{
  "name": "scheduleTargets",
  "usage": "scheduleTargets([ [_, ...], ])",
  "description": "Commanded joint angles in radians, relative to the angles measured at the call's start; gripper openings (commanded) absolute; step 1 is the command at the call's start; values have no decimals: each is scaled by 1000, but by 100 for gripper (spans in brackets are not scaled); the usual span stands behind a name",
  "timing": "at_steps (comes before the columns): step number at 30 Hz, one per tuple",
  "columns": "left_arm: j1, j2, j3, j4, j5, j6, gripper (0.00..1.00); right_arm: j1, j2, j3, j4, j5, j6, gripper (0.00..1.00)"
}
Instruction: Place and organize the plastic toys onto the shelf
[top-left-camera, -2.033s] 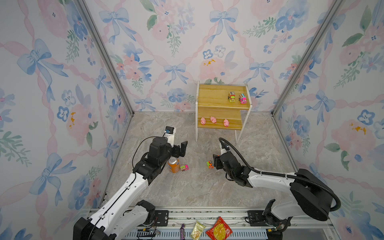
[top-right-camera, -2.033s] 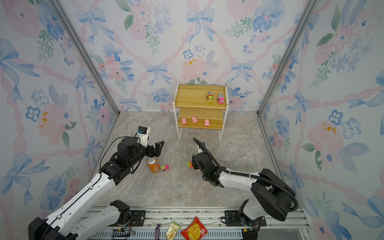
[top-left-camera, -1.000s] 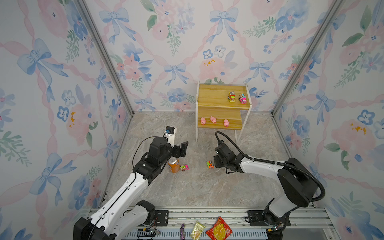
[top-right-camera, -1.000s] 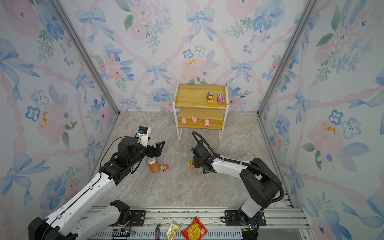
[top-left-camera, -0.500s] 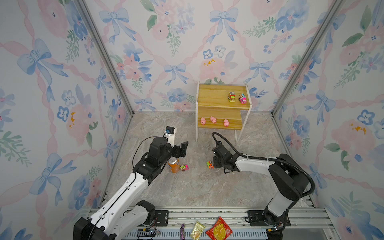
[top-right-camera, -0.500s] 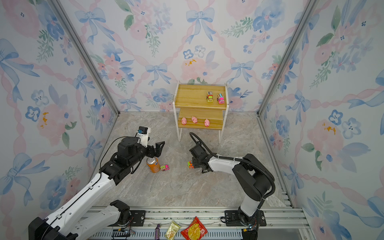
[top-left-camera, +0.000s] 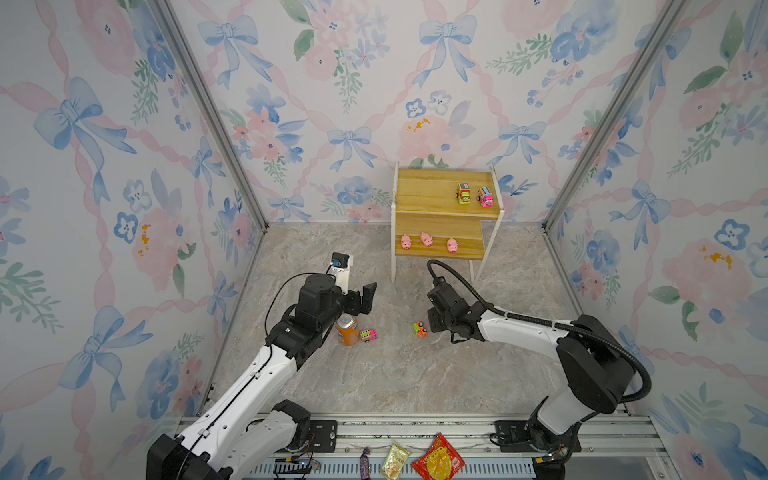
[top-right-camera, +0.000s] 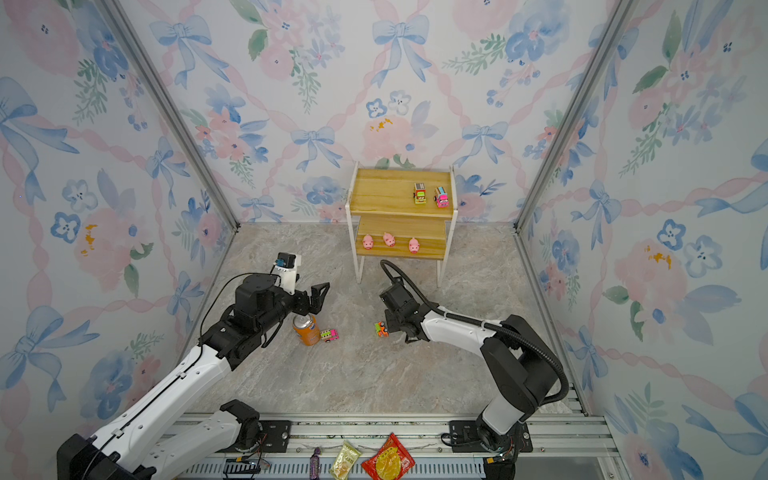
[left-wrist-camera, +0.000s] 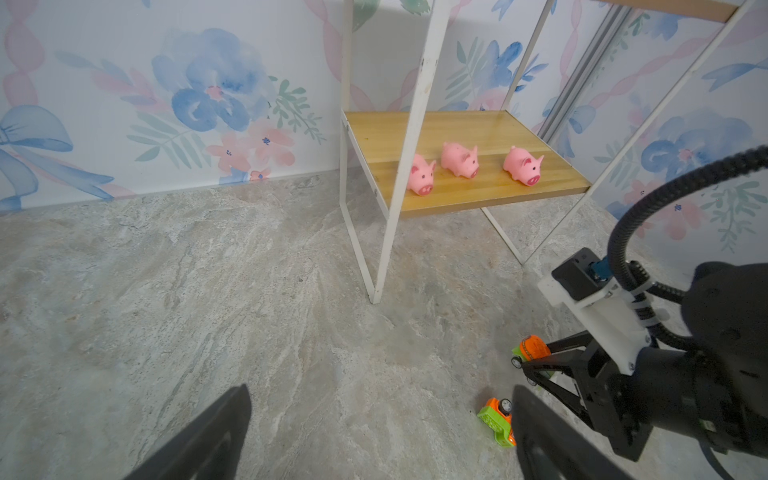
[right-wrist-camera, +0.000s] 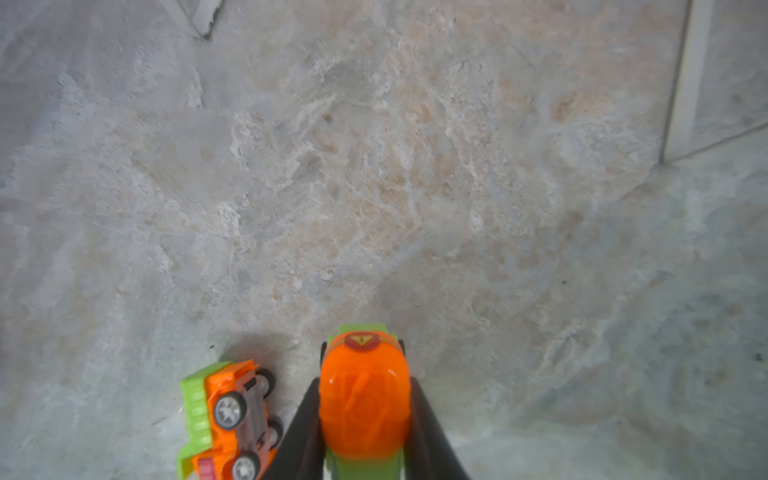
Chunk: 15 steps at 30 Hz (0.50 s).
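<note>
The right gripper (right-wrist-camera: 365, 388) is clamped on a small green plastic toy truck with an orange drum (right-wrist-camera: 365, 419), down at the grey marbled floor (right-wrist-camera: 415, 187). A second green-and-orange toy truck (right-wrist-camera: 224, 415) lies tipped on its side just beside it. The left gripper (top-left-camera: 363, 300) hangs with its jaws wide apart above an orange soda can (top-left-camera: 347, 330), and a small pink toy truck (top-left-camera: 368, 334) sits just beside the can. On the two-tier yellow wooden shelf (top-left-camera: 432, 195), two multicoloured toy trucks (top-left-camera: 464, 193) stand on the upper board and three pink pig figures (top-left-camera: 427, 239) on the lower.
</note>
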Motion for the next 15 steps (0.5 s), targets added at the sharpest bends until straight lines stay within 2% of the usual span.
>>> scheduleTargets([
  [1,7,3,18,-5,14,-9,98,25,-96,90,-123,24,-38,26],
  [9,7,2,18,-3,19,-11,98,50,-273,300,-305,83,-118,26],
  [15,7,2,20,-2,35,-15,98,28,-263,536,-372,126,-221,28],
])
